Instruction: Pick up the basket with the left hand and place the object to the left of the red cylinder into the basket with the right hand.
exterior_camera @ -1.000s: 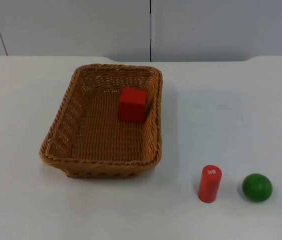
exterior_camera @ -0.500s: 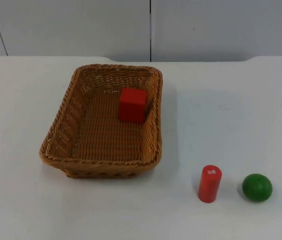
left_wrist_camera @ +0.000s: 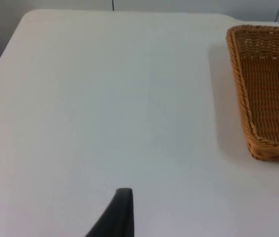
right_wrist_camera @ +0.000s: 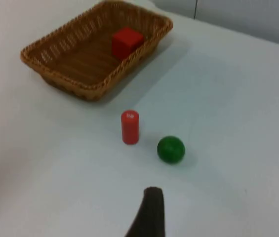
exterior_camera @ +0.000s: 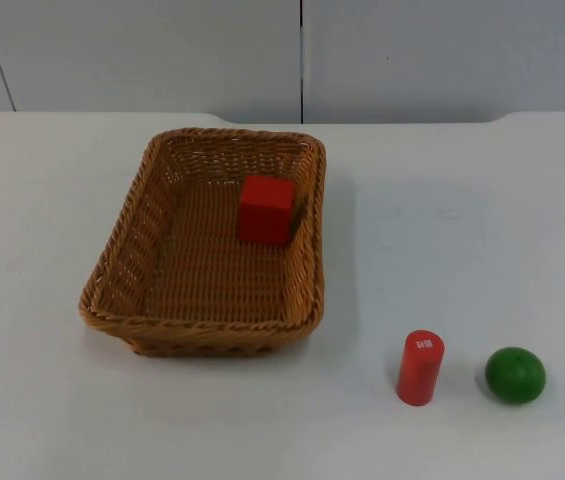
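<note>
A brown wicker basket rests on the white table, left of centre, with a red cube lying inside it near its right wall. A red cylinder stands upright at the front right, and a green ball sits just to its right. My left gripper hovers over bare table to the left of the basket, well apart from it. My right gripper hangs back from the red cylinder and green ball, with the basket and cube beyond them.
The grey partition wall closes off the far edge of the table. White table top lies between the basket and the cylinder, and also left of the basket.
</note>
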